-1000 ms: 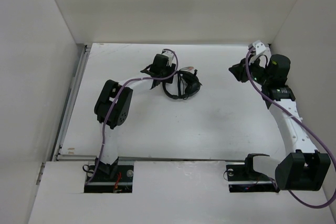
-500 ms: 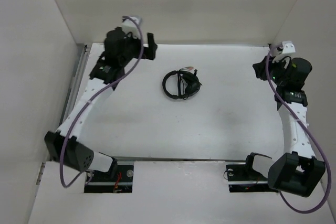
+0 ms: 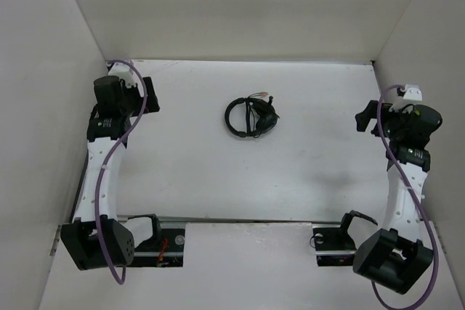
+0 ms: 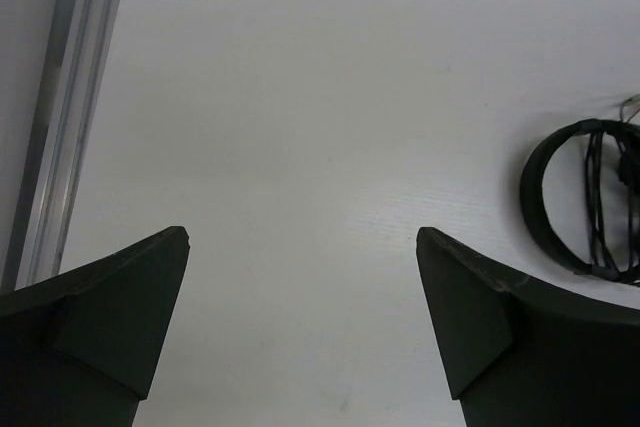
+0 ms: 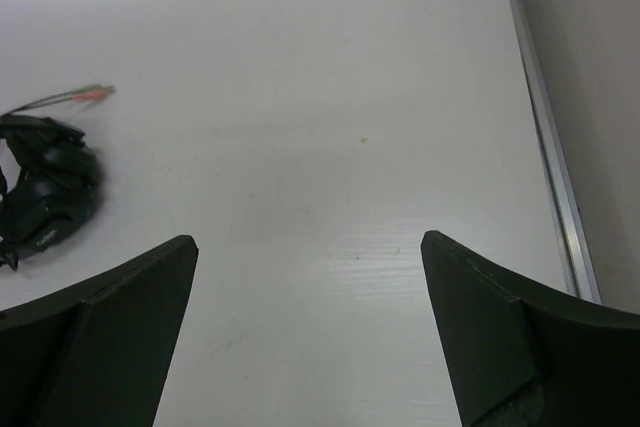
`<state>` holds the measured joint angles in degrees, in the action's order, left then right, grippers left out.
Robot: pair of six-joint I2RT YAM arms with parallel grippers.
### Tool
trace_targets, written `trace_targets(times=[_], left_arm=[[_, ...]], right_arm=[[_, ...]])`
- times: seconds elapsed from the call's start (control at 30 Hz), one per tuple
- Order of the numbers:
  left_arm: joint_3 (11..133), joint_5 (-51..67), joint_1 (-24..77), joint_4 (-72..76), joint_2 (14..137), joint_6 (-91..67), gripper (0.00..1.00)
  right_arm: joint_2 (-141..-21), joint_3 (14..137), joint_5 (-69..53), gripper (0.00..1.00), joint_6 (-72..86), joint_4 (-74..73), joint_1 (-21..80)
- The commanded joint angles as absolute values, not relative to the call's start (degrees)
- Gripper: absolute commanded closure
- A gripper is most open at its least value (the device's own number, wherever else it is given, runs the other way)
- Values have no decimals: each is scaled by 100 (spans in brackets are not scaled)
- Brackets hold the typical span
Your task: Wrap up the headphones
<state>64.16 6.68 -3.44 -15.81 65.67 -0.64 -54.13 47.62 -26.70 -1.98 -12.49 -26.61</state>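
We've pulled left arm and right arm off headphones; jaws both spread, empty. Bundle sits alone on surface, probably wrapped.

Headphones centre-rear, btwn L tool, R tool.

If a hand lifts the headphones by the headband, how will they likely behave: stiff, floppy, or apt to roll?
The headphones lie folded flat on the table, so they seem unlikely to roll. The curved headband would probably lift stiffly. The thin plug ends stick out loose and would likely dangle.
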Motion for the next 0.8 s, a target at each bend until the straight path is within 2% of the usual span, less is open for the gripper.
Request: trace_targets(times=[0.0,0.17,0.33,0.47,0.77], left_arm=[[6416,949,-680,-1704,6258,26,0],[6442,1107,-1050,-1749,6267,-61,0],[6381,1143,-1173,-1749,6170,-97,0],[6276,1143,-1244,-1749,6074,-176,0],[6144,1143,-1393,-1661,5976,-167,0]], right_arm=[[-5553,5148,-2313,0,-562,-2465,-2676],[-6029,6343,-2154,0,-642,-4488,-2712],[-5960,7373,-2004,0,-615,-5369,-3203],[-5591,7366,-1890,0,-694,-5292,-3370],[-4562,6232,-1547,0,-633,-4211,-3643]])
